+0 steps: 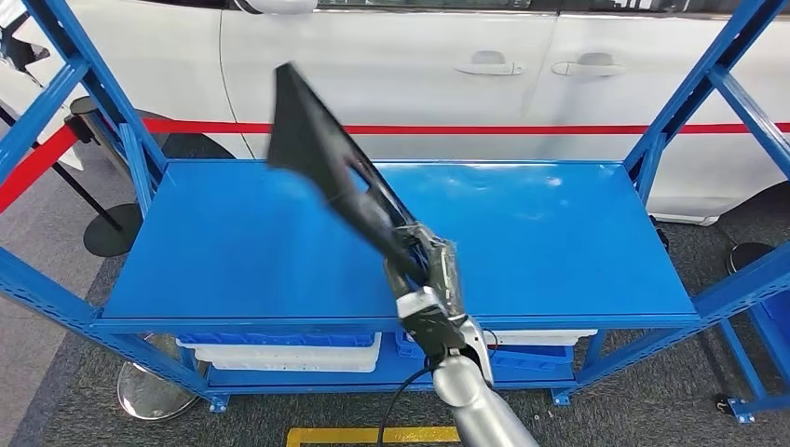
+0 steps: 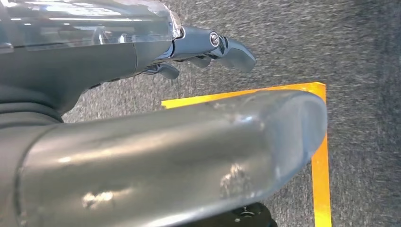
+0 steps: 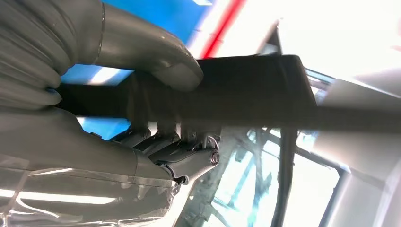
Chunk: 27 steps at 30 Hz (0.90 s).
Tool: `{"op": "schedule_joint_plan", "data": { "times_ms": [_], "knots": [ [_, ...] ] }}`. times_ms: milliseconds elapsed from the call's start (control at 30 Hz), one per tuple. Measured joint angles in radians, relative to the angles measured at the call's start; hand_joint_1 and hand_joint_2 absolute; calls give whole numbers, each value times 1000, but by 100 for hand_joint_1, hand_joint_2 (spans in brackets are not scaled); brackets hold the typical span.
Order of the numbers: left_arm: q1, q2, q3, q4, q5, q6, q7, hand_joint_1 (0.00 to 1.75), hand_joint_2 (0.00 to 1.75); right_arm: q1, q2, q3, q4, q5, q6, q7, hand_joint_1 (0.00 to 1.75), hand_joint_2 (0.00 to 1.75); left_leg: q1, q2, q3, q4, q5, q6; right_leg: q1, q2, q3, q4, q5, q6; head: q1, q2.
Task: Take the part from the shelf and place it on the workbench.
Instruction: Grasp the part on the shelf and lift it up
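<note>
A long flat black part (image 1: 326, 158) is lifted in the air above the blue shelf top (image 1: 233, 251), slanting up toward the far left. My right hand (image 1: 424, 265) grips its near end. In the right wrist view the thumb (image 3: 156, 52) lies over one face of the black part (image 3: 246, 90) and the dark fingers (image 3: 170, 142) curl against the other face. My left hand (image 2: 208, 47) hangs beside my body over grey carpet, its fingers open and slightly bent with nothing in them.
The blue shelf frame's posts (image 1: 112, 102) rise at both ends of the shelf. White and blue bins (image 1: 289, 352) sit on the lower level. A white car (image 1: 466, 65) stands behind a red barrier belt. Yellow floor tape (image 2: 319, 156) marks the carpet.
</note>
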Motion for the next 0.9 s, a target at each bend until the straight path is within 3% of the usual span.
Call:
{"op": "schedule_joint_plan", "data": {
  "times_ms": [100, 167, 233, 300, 333, 400, 467, 500, 567, 633, 767, 833, 900],
  "knots": [
    [4, -8, 20, 0, -2, 6, -2, 0, 0, 77, -38, 7, -228, -126, 2, -35, 175, 175, -5, -4, 0, 1, -3, -4, 5, -2, 91, -198, 98, -17, 0, 0],
    [6, -12, 29, 0, -6, 13, -4, 0, 0, 120, -61, 7, -348, -174, 4, -65, 175, 175, -8, -4, -2, 2, -5, -11, 12, -5, 121, -268, 117, -25, 1, 0],
    [6, -14, 38, 0, -6, 18, -7, 0, 0, 167, -81, 7, -438, -205, 2, -94, 175, 175, -10, -3, -2, -1, -7, -22, 11, -5, 121, -275, 118, -29, 2, 0],
    [4, -15, 49, 0, -2, 20, -10, 0, 0, 204, -93, 6, -504, -227, -2, -120, 175, 175, -11, -1, -7, 18, -26, -32, 4, -5, 127, -285, 122, -38, 0, 0],
    [3, -15, 54, 0, 0, 21, -12, 0, 0, 217, -96, 6, -529, -236, -2, -131, 175, 175, -11, -1, -21, 55, -50, -35, 0, -6, 131, -290, 123, -43, -2, 0],
    [3, -16, 63, 0, 0, 26, -15, 0, 0, 240, -102, 2, -565, -248, 0, -144, 175, 175, -7, 0, -79, 183, -116, -41, 0, -7, 133, -291, 122, -49, -4, 0],
    [3, -17, 70, 0, -1, 30, -17, 0, 0, 262, -107, -4, -586, -255, 3, -148, 175, 175, -5, 0, -125, 279, -144, -46, 1, -7, 132, -287, 120, -51, -4, 0],
    [2, -17, 73, 0, -2, 31, -19, 0, 0, 270, -109, -8, -595, -257, 4, -148, 175, 175, -5, 0, -123, 274, -129, -47, 1, -6, 132, -284, 118, -50, -4, 0],
    [0, -17, 78, 0, -2, 32, -23, 0, 0, 282, -111, -14, -610, -257, 2, -149, 175, 175, -5, 0, -70, 162, -59, -44, 1, -4, 134, -278, 114, -47, -4, 0],
    [-3, -17, 82, 0, -3, 32, -24, 0, 0, 299, -112, -22, -624, -251, -8, -151, 175, 175, -9, -1, -13, 45, -15, -35, 5, -3, 133, -270, 110, -39, -4, 0],
    [-5, -23, 97, 0, -1, 31, -23, 0, 0, 358, -112, -37, -632, -246, -3, -156, 175, 175, -11, -2, -1, 4, -1, -16, 5, -4, 128, -264, 110, -19, -4, 0],
    [-4, -29, 105, 0, 0, 33, -19, 0, 0, 401, -112, -40, -632, -239, 13, -173, 175, 175, -6, 1, -4, -6, 10, -1, 3, -3, 113, -224, 68, -10, -1, 0],
    [-4, -34, 112, 0, 0, 36, -12, 0, 0, 447, -111, -43, -629, -233, 32, -195, 175, 175, -5, 3, -16, -8, 19, 6, -2, -3, 71, -112, -15, -1, 2, 0]
  ]
}}
